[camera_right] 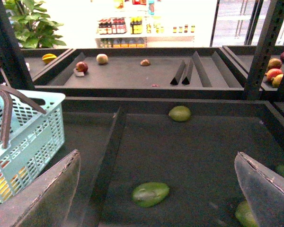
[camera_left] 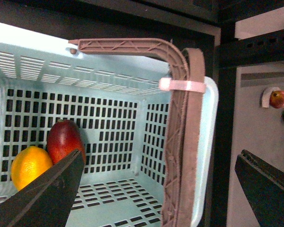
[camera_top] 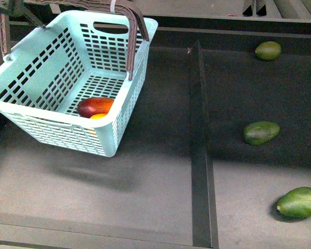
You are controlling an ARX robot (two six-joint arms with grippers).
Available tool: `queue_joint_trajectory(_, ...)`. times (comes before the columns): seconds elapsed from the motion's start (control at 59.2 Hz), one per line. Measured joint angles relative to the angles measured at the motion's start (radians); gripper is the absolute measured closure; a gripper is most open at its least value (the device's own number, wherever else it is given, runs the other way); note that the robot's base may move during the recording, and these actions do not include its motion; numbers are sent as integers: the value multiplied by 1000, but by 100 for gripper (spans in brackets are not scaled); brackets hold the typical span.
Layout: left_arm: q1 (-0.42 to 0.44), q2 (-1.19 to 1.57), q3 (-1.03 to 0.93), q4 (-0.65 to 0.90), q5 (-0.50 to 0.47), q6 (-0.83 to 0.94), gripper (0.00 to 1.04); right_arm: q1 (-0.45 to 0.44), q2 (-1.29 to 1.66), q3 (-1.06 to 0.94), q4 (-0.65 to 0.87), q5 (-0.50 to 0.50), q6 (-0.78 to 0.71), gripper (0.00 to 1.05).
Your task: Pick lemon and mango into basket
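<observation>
Dark shelving fills my front view, where the tilted basket (camera_top: pixel 122 111) holds the mango (camera_top: pixel 95 106) and a sliver of lemon (camera_top: pixel 98 116). My left wrist view shows the whole lemon touching the mango, beyond my left gripper (camera_left: pixel 161 189), whose jaws are spread wide. My right gripper (camera_right: pixel 161 189), equally spread, holds nothing, green fruit (camera_right: pixel 150 194) just beyond it.

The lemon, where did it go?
The small oval yellow-orange lemon lies inside the light turquoise plastic basket, at the left of the front view, touching the dark red oblong mango near the basket's front wall.
</observation>
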Motion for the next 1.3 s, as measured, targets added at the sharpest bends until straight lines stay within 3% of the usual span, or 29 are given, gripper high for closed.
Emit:
queue_joint_trajectory(0.034, 10, -54, -163, 283, 128, 230, 21, 0, 0, 0, 0, 0, 0, 9)
queue_joint_trajectory(0.051, 11, -66, -198, 340, 143, 257, 22, 0, 0, 0, 0, 0, 0, 9)
queue_joint_trajectory(0.084, 16, -116, -344, 558, 187, 494, 30, 0, 0, 0, 0, 1, 0, 9)
queue_joint_trajectory(0.186, 38, -237, -685, 1143, 217, 1018, 49, 0, 0, 0, 0, 0, 0, 9)
queue_joint_trajectory(0.287, 65, -369, -896, 1394, 225, 1304, 69, 0, 0, 0, 0, 0, 0, 9)
queue_joint_trajectory(0.456, 84, -513, -1157, 1476, 254, 1443, 102, 0, 0, 0, 0, 0, 0, 9)
queue_joint_trajectory(0.929, 161, -846, -1553, 1541, 330, 1473, 101, 0, 0, 0, 0, 0, 0, 9)
queue_joint_trajectory(1.301, 161, -1197, -1686, 1312, 329, 1476, 101, 0, 0, 0, 0, 0, 0, 9)
